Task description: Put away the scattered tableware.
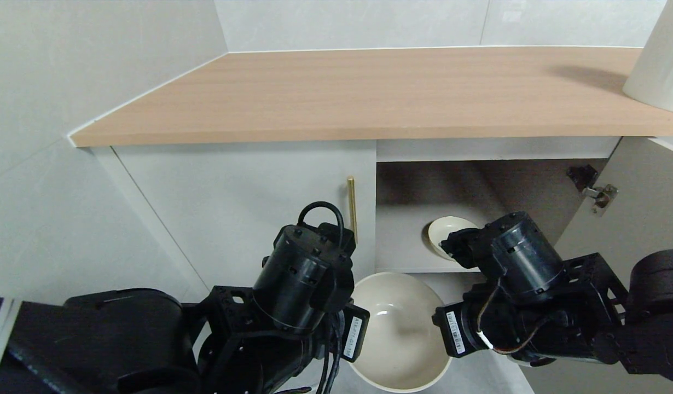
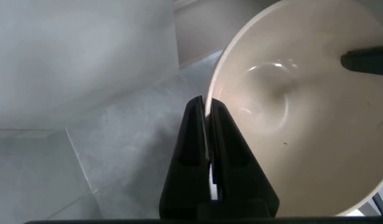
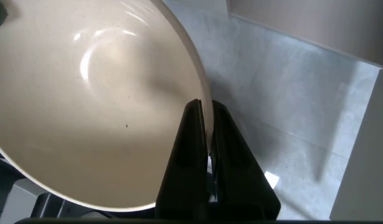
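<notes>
Our left gripper [image 2: 207, 109] is closed down on the rim of the large cream bowl [image 1: 398, 334], with 1 finger inside the wall and 1 outside. Our right gripper [image 3: 206, 112] is clamped the same way on the opposite rim. The bowl hangs between the 2 arms at the lower centre of the head view, mouth up, just in front of the open cabinet [image 1: 479, 186] under the counter [image 1: 369, 93]. A small dish [image 1: 445, 230] already sits on the shelf [image 1: 402, 246] inside, right of centre in that view.

We judge the step in hand to be carrying the bowl into the cabinet. To do it well, we should move the 2 arms forward together at 1 pace, holding their spacing so the rim is neither pulled nor twisted. The bowl should rise enough to clear the shelf's front edge before it goes in. We should steer it toward the bare stretch of shelf left of the small dish, without knocking the dish. The closed door [image 1: 232, 208] and its brass handle [image 1: 351, 205] stand near the left arm, so that side needs care. We should let go only once the base rests flat.
</notes>
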